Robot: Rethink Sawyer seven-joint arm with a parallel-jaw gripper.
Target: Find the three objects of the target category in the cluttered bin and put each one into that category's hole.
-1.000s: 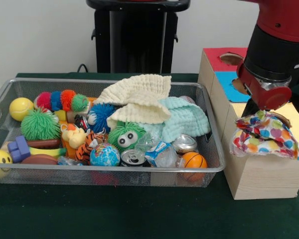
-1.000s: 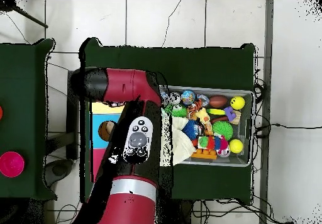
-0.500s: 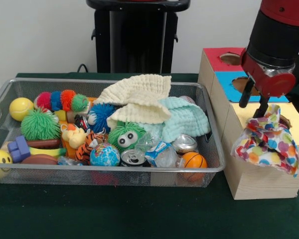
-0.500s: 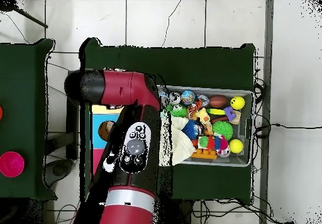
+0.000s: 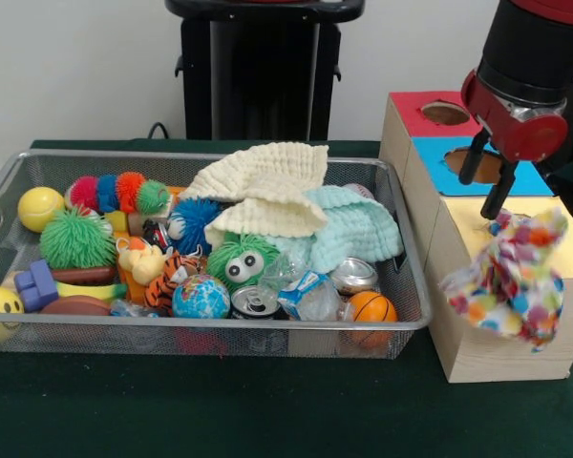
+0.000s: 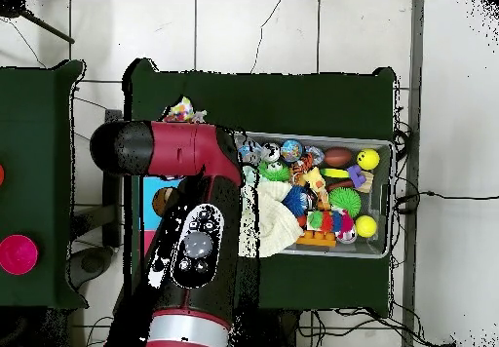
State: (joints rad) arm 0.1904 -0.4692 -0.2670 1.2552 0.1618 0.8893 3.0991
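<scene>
Even indoor light, soft shadows; spotted cloth point(image 5: 511, 286) motion-blurred.

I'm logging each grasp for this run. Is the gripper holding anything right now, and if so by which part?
Nothing. The gripper is open above the polka-dot cloth, which is falling in front of the wooden box.

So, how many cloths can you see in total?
3. A cream cloth and a mint cloth lie in the bin; a polka-dot cloth is falling in front of the box's yellow section. The clutter may hide more.
</scene>
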